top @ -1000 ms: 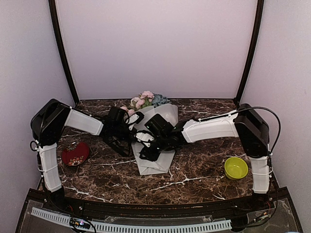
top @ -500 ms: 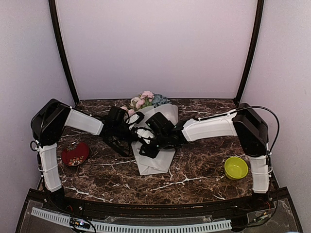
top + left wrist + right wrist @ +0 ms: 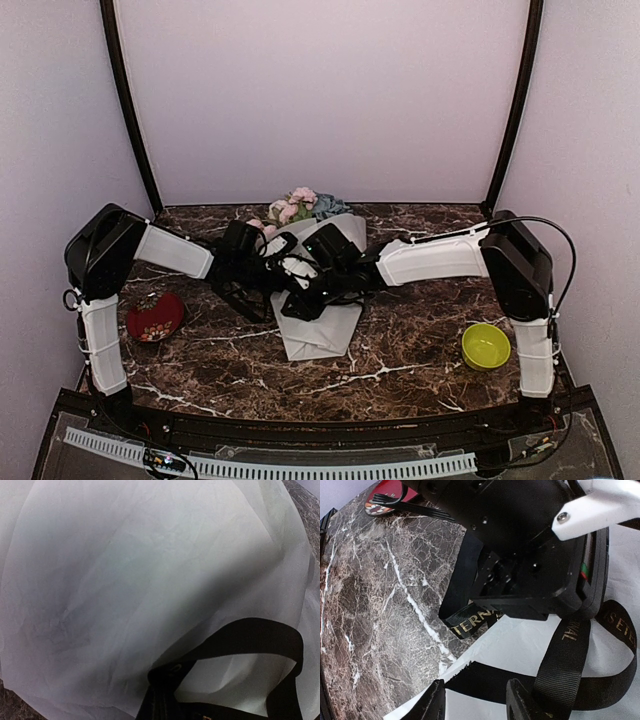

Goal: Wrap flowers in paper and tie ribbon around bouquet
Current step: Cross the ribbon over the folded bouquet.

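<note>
The bouquet lies mid-table, its pink, white and blue flowers [image 3: 300, 206] poking out of the far end of a frosted paper [image 3: 320, 335] cone. In the left wrist view the paper [image 3: 125, 570] fills the frame. My left gripper [image 3: 162, 677] is shut on a black ribbon [image 3: 255, 637] that loops over the paper. The ribbon [image 3: 570, 645] carries gold lettering. My right gripper [image 3: 476, 702] stands open over the paper [image 3: 530, 645], a frayed ribbon end lying flat between its fingers. Both grippers meet over the cone's middle, left [image 3: 278, 262] and right [image 3: 298, 298].
A red bowl [image 3: 154, 317] with small bits in it sits at the left, under the left arm. A yellow-green bowl [image 3: 485, 345] stands at the right front. The left gripper's black body [image 3: 530, 555] hangs close above the right fingers. Dark marble table [image 3: 370, 605] surrounds the paper.
My right gripper has slid a little farther up the cone and closer to the left gripper. The left arm and bouquet have stayed put.
</note>
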`<act>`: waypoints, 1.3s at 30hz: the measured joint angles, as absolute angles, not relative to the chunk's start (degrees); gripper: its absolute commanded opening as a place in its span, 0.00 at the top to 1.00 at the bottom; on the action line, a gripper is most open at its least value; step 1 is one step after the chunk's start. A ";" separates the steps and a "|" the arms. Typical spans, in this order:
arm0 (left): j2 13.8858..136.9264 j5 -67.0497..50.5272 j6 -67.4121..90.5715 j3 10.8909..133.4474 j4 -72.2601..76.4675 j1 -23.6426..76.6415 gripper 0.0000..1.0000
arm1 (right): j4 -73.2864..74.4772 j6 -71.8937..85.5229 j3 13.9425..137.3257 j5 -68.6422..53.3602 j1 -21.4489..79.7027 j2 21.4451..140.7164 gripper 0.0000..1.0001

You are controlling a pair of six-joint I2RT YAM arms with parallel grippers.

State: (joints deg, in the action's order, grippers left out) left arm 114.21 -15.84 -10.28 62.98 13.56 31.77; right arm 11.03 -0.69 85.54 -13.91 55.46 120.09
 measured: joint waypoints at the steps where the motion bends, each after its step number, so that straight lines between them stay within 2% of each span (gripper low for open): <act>1: 114.24 -15.84 -10.28 62.98 13.56 31.77 1.00 | 10.74 -0.58 85.54 -14.02 55.44 120.09 0.64; 4: 114.30 -15.84 -10.31 62.98 13.52 31.77 1.00 | 10.22 0.08 85.54 -14.52 55.22 120.09 0.71; 14: 114.32 -15.81 -10.33 63.51 13.17 31.77 1.00 | 9.78 0.47 85.54 -14.44 54.72 120.09 0.69; 20: 114.32 -15.81 -10.33 63.51 13.15 31.77 1.00 | 9.87 0.14 85.49 -14.63 55.02 120.11 0.74; 29: 114.59 -15.84 -10.33 63.51 13.15 31.77 1.00 | 9.85 -1.50 85.47 -13.15 55.86 120.44 0.67; 34: 114.96 -15.90 -10.33 63.57 13.15 31.77 1.00 | 8.45 -2.85 84.36 -12.99 56.84 120.46 0.77; 39: 115.31 -16.05 -10.33 63.70 13.15 31.75 1.00 | 7.51 -3.20 84.25 -11.29 57.25 120.46 0.80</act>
